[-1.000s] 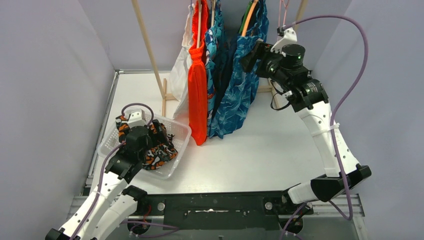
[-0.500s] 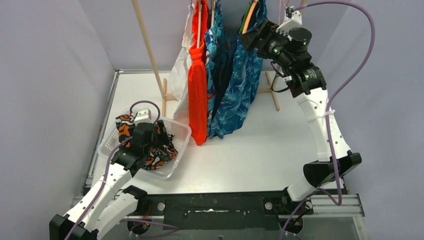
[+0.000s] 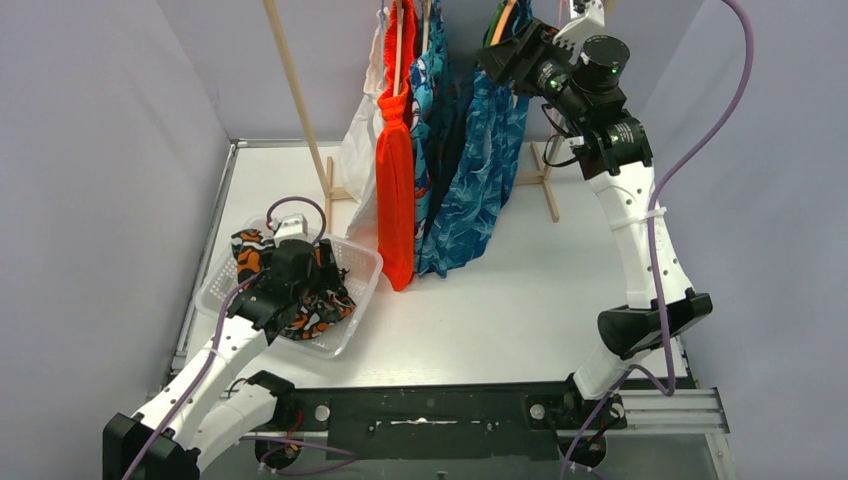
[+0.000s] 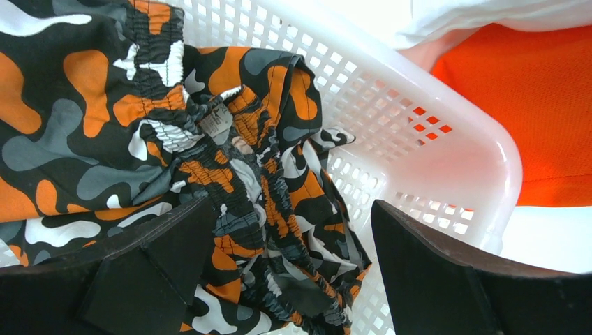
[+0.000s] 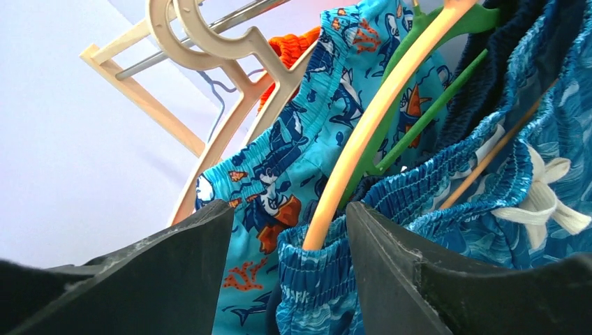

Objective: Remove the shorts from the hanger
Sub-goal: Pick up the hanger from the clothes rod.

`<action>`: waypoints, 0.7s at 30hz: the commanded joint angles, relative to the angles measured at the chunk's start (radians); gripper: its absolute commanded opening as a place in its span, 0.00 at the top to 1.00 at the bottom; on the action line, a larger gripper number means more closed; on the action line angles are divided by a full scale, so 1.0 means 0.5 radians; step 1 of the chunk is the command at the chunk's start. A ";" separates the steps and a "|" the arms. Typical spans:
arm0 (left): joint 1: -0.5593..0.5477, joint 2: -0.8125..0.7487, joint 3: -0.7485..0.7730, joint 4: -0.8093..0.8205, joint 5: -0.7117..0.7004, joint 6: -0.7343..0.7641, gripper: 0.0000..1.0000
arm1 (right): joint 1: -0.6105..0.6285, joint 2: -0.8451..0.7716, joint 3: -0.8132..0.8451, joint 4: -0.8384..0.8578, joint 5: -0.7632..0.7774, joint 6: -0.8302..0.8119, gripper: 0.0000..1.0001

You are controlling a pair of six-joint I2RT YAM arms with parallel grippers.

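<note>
White tabletop (image 3: 520, 300) with wooden rack (image 3: 290, 80): blue patterned shorts (image 3: 480, 190) hang on it, right claw (image 5: 288, 223) spread astride their hanger (image 5: 377, 118); left of the rack, left claw (image 4: 292, 216) spread over camouflage shorts (image 4: 105, 105) in basket (image 4: 433, 139).

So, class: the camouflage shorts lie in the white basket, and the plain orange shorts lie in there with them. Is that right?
Not quite. The camouflage shorts lie in the white basket, but the plain orange shorts hang on the rack, as the top view shows.
</note>
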 commanded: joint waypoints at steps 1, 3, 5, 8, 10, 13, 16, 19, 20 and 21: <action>0.001 -0.026 0.120 0.033 -0.005 0.041 0.16 | -0.022 0.088 0.080 0.068 -0.140 0.015 0.41; 0.001 -0.035 0.111 0.039 -0.022 0.044 0.16 | -0.034 0.112 0.089 0.054 -0.169 0.026 0.42; 0.001 -0.037 0.107 0.044 -0.023 0.042 0.16 | -0.040 0.120 0.077 0.046 -0.176 0.023 0.45; 0.001 -0.021 0.111 0.049 -0.015 0.048 0.16 | -0.044 0.116 0.050 0.048 -0.208 0.010 0.50; 0.003 -0.002 0.115 0.045 -0.012 0.048 0.16 | -0.045 0.110 0.033 0.047 -0.233 -0.005 0.56; 0.003 0.028 0.123 0.036 -0.002 0.046 0.16 | -0.048 0.087 -0.015 0.041 -0.213 -0.043 0.63; 0.002 0.054 0.133 0.030 0.007 0.046 0.16 | -0.068 0.061 -0.043 0.014 -0.133 -0.071 0.78; 0.003 0.074 0.142 0.022 0.007 0.042 0.16 | -0.095 0.018 -0.061 0.029 -0.132 -0.080 0.84; 0.003 0.083 0.141 0.022 0.007 0.042 0.16 | -0.107 0.004 -0.064 0.034 -0.136 -0.088 0.85; 0.003 0.086 0.143 0.020 0.007 0.042 0.16 | -0.117 -0.009 -0.065 0.040 -0.140 -0.093 0.86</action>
